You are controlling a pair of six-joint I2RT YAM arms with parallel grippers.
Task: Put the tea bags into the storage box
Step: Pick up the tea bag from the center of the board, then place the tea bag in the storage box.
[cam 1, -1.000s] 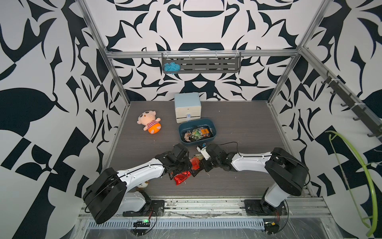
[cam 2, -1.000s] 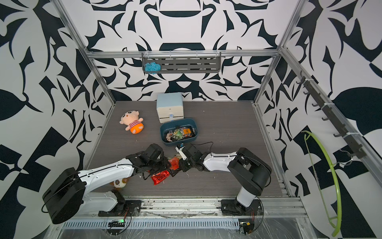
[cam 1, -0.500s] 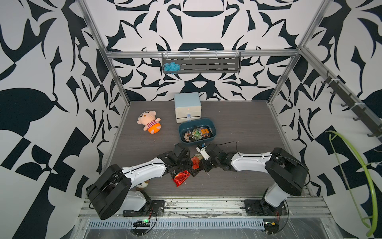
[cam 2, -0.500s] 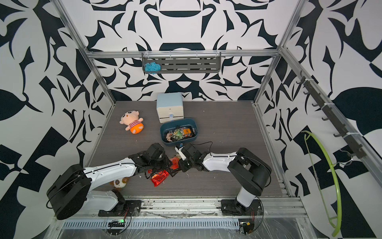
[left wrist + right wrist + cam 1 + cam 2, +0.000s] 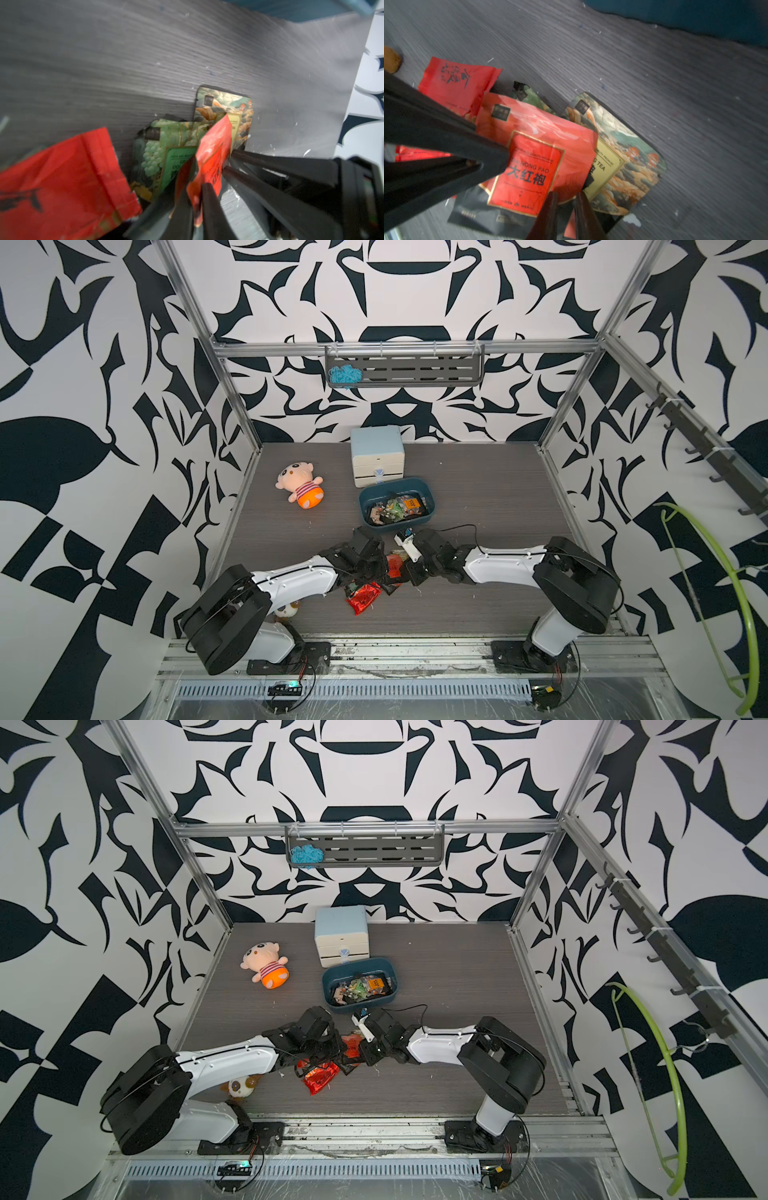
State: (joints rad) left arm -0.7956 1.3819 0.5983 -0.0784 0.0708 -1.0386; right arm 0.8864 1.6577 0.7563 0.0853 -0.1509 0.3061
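Both the left gripper [image 5: 195, 199] and the right gripper [image 5: 565, 216] are found clamped on one red Da Hong Pao sachet [image 5: 533, 166] at six o'clock of the teal storage box [image 5: 430, 499], so tearing or slippage is feared if opposing pulls are applied.

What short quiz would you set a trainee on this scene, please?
1. True or false: the storage box is empty.
2. What does the left gripper clamp? A a red tea bag; B the plush doll; C nothing.
3. Name the thing standing right behind the storage box, farther from the robot.
Key: 1 false, tea bags lie in it; 2 A; 3 the drawer cabinet.
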